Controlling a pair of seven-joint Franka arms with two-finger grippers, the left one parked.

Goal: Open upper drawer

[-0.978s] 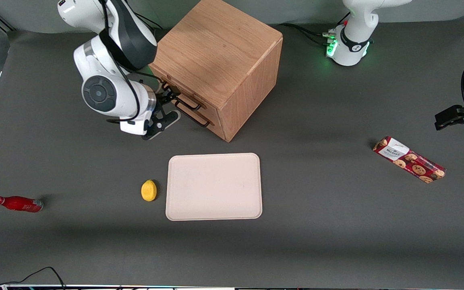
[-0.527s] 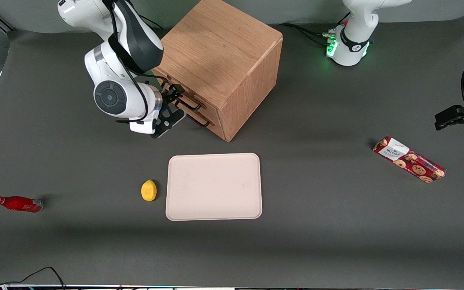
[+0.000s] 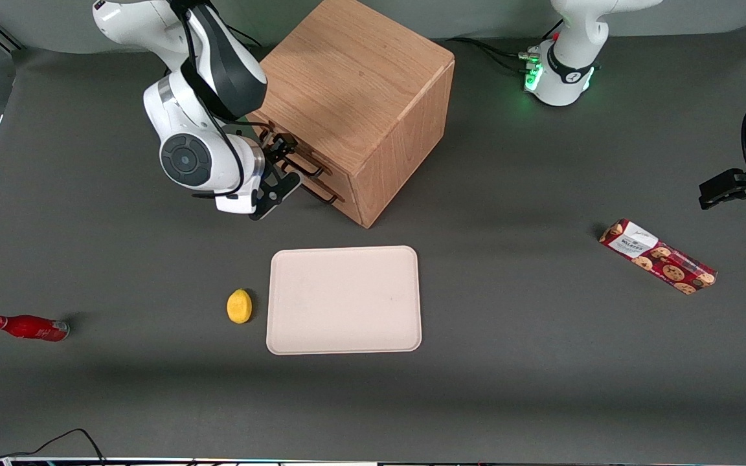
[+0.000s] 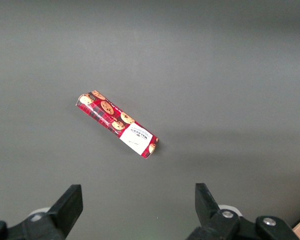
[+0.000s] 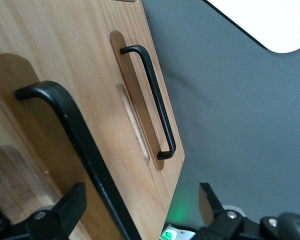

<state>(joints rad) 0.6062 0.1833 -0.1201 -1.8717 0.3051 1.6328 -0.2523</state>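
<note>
The oak cube cabinet stands at the back of the table. Its upper drawer sits flush in the cabinet front; its thin black bar handle shows close up in the right wrist view. The lower drawer's matching handle lies farther from the wrist camera. My right gripper is in front of the drawers at the upper handle. It is open, with one finger on each side of that bar and not touching it.
A beige tray lies nearer the front camera than the cabinet, with a yellow lemon beside it. A red bottle lies toward the working arm's end. A red cookie box lies toward the parked arm's end.
My right gripper has moved in toward the cabinet front, so that its open fingers now straddle the upper handle. The drawers have not moved.
</note>
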